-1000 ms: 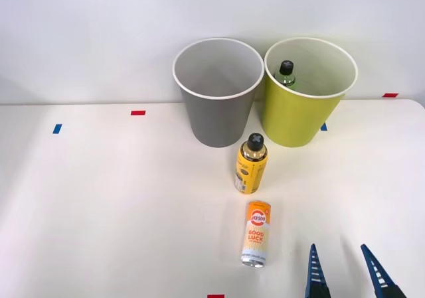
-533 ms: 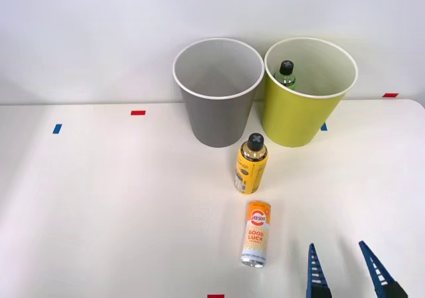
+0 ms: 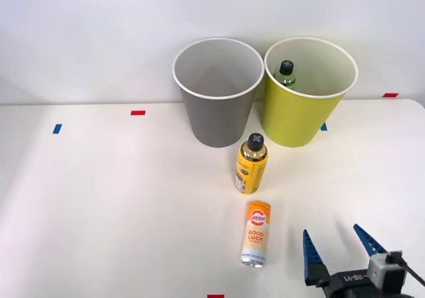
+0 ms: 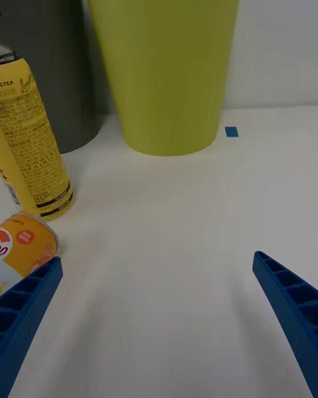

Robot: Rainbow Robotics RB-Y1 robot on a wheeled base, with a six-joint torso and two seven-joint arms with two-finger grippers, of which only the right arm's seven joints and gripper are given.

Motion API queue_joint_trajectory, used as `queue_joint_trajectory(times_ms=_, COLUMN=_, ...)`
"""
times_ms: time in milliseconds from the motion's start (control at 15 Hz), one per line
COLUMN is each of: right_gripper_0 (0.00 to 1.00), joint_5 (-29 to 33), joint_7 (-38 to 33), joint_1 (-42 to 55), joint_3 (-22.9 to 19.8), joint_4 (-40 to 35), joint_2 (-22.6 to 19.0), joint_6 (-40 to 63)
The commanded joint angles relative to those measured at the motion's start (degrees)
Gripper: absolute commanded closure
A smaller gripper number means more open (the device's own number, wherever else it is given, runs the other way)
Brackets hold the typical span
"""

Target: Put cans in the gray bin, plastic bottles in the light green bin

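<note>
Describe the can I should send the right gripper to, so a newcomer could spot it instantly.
Start at the gray bin on the white table. In front of it stands a yellow bottle; nearer the robot lies the can. It alone has an orange top fading to white and "GOOD LUCK" lettering.

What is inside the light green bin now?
Inside the light green bin, a green bottle with a black cap stands against the pale wall. Its lower part and the bin's bottom are hidden by the front wall.

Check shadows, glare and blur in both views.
Front view: soft even light, faint shadow beside the orange-and-white drink can, no glare on the white table. Right wrist view: the lime tapered bin sharp, the close yellow bottle slightly soft.
</note>
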Motion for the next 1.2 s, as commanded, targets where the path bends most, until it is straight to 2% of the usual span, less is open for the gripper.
queue_joint_trajectory(times_ms=67, right_gripper_0=0.00, joint_5=-9.66, joint_7=-1.58, joint_1=-0.39, joint_3=-1.24, joint_4=-8.96, joint_2=-6.54, joint_6=13.33)
queue_joint_trajectory(times_ms=200, right_gripper_0=0.00, joint_5=-13.61, joint_7=-2.11, joint_1=-2.59, joint_3=-0.80, joint_4=-9.05, joint_2=-9.00, joint_6=15.71)
queue_joint_trajectory(times_ms=467, right_gripper_0=0.00, joint_5=-16.95, joint_7=-2.64, joint_1=-9.09, joint_3=-2.64, joint_4=-9.31, joint_2=-10.05, joint_6=25.64)
queue_joint_trajectory(times_ms=667, right_gripper_0=0.00, joint_5=-17.48, joint_7=-4.75, joint_1=-11.55, joint_3=-5.98, joint_4=-15.02, joint_2=-10.05, joint_6=41.99)
queue_joint_trajectory(times_ms=800, right_gripper_0=0.00, joint_5=-16.60, joint_7=-12.57, joint_1=-13.05, joint_3=-7.30, joint_4=-22.23, joint_2=-10.23, joint_6=56.40)
queue_joint_trajectory(times_ms=933, right_gripper_0=0.00, joint_5=-15.98, joint_7=-20.13, joint_1=-15.51, joint_3=-6.95, joint_4=-26.01, joint_2=-11.11, joint_6=65.63)
queue_joint_trajectory(times_ms=1000, right_gripper_0=0.00, joint_5=-15.72, joint_7=-24.43, joint_1=-17.35, joint_3=-6.16, joint_4=-26.97, joint_2=-11.63, joint_6=68.53)
queue_joint_trajectory(times_ms=1200, right_gripper_0=0.00, joint_5=-14.58, joint_7=-34.01, joint_1=-20.17, joint_3=-2.91, joint_4=-26.97, joint_2=-14.88, joint_6=68.97)
